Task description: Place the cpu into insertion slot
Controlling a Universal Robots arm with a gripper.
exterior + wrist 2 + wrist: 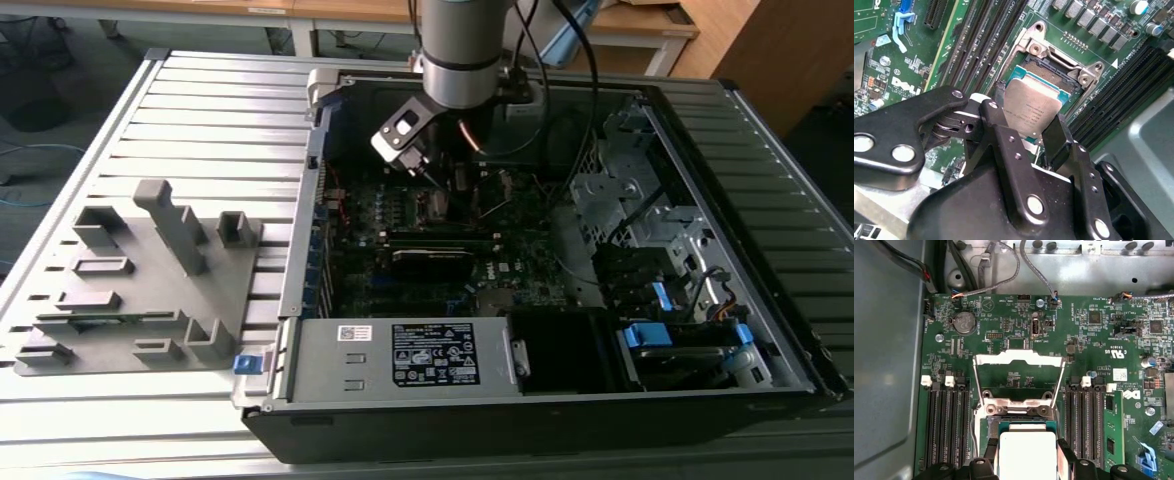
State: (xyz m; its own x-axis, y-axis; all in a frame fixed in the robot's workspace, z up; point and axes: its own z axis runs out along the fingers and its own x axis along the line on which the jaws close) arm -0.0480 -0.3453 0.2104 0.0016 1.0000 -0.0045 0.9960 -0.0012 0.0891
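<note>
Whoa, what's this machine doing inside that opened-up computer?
A robot arm reaches into an open computer case. Its gripper holds the cpu, a small silvery chip, pinched by its edges between two black fingers. The chip is right over the slot on the green motherboard, and the slot's metal frame is flipped open. The chip is not seated yet.

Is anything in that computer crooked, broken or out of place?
Nothing stands out. The claw grips the cpu by two edges just over the insertion slot, whose metal frame is flipped open. I see no damage.
</note>
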